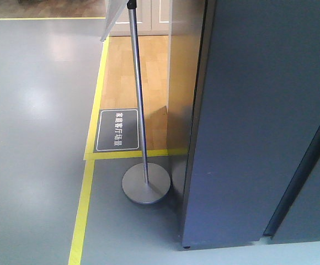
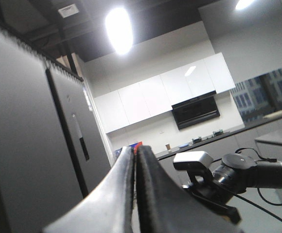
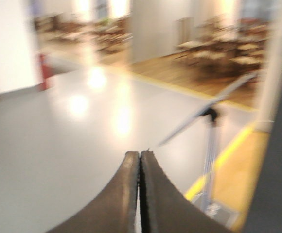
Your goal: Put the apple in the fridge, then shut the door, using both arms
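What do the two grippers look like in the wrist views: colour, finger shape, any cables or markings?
The left gripper has two long matte black fingers, broad at the base and curving to narrow tips. The right gripper has the same curved, tapering shape but reads dark brown in the blurred picture. Neither gripper shows markings, but the left wrist view shows black cables on the other arm.

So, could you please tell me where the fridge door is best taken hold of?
Probably along its long edge at the dark seam: the door face is smooth, with no handle showing. Come from the front and hook into that gap.
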Tool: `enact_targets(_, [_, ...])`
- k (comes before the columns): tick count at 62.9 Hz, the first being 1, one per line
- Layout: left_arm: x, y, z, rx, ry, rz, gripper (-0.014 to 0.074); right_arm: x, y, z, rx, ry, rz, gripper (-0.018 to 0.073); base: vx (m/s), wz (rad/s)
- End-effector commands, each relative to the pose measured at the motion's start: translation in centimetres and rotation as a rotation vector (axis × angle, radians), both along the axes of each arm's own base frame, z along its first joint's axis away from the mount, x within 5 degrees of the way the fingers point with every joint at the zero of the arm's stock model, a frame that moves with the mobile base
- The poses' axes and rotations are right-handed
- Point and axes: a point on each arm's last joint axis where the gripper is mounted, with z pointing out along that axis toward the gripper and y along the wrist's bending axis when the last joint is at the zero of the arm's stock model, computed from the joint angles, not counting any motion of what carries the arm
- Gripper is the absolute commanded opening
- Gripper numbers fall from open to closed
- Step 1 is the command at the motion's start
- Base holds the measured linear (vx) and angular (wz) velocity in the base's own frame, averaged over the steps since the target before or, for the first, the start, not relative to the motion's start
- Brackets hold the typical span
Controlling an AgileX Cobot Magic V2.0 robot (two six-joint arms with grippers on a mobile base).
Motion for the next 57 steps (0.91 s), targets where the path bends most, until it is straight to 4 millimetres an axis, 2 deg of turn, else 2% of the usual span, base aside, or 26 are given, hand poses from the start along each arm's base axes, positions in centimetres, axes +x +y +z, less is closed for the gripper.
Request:
enact_targets(1, [-8.7,-0.9,3.2,0.101,-0.215,-0.084,-0.0008,-4.0,0.7,2.1,-0.007,-0.034,0.121,-0.0006,0.0,0.0])
enact_targets(10, [-14.2,-1.8,5.2,0.151,-0.323,-0.022,-0.0008,-7.4,1.1,2.8,-0.043,-0.042,0.192,-0.0006,0.0,0.0])
enact_targets(17, [-18.4,-2.5,6.2,0.178,-0.402,0.007,-0.0008,-10.2,0.9,3.7,-0.077,-0.092,0.17,-0.0006,0.0,0.0])
enact_targets(23, [-21.0,-3.1,6.7,0.211,-0.451,0.061,-0.0008,-12.3,0.7,4.1,-0.111,-0.128,0.141,-0.0005,0.0,0.0])
enact_targets(29, [-23.3,-3.7,7.0,0.252,-0.496,0.144,-0.0008,-14.1,0.6,3.5,-0.103,-0.148,0.115,-0.0005,0.0,0.0])
enact_targets(38, [-24.7,-4.2,7.1,0.331,-0.527,0.343,-0.0008,-14.9,0.0,-0.1,-0.073,-0.138,0.012,-0.0005,0.0,0.0])
enact_targets(45, [-24.9,-4.2,7.1,0.388,-0.531,0.506,-0.0008,-15.0,-0.6,-4.4,-0.041,-0.079,-0.08,-0.0005,0.0,0.0])
enact_targets(48, [-24.5,-3.9,7.1,0.414,-0.522,0.582,-0.0008,-15.2,-0.9,-6.4,-0.034,-0.055,-0.122,-0.0005,0.0,0.0])
enact_targets(52, [-24.5,-3.9,7.1,0.416,-0.518,0.585,-0.0008,-15.3,-1.3,-9.0,-0.023,-0.021,-0.169,-0.0005,0.0,0.0])
enact_targets(57, [-23.3,-3.6,7.1,0.424,-0.477,0.592,-0.0008,-15.5,-1.6,-11.8,-0.009,0.017,-0.215,-0.0005,0.0,0.0])
